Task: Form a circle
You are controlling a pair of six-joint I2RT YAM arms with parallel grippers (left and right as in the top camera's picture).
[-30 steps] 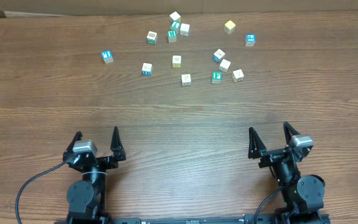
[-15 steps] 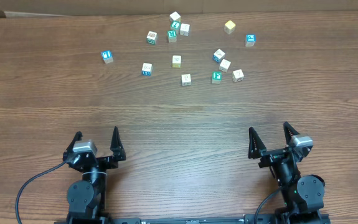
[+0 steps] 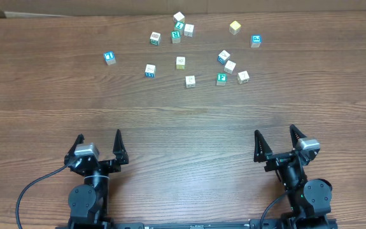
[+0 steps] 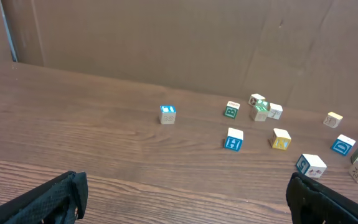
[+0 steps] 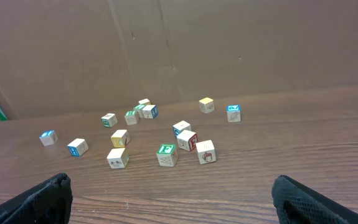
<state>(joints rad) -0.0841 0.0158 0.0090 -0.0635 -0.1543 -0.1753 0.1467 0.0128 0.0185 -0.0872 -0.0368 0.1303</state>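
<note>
Gaping, empty left tool (image 3: pixel 98 135) and right tool (image 3: pixel 275 130); green "F" on one cube (image 3: pixel 221 79).

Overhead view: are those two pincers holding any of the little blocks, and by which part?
Nothing is held. The left pincer and the right pincer both stand open and empty, well apart from the scattered cubes.

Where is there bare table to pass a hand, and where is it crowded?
Bare: the wide band of table between the cubes and the left gripper and right gripper; also left of the blue cube. Crowded: far centre, among the cubes.
</note>
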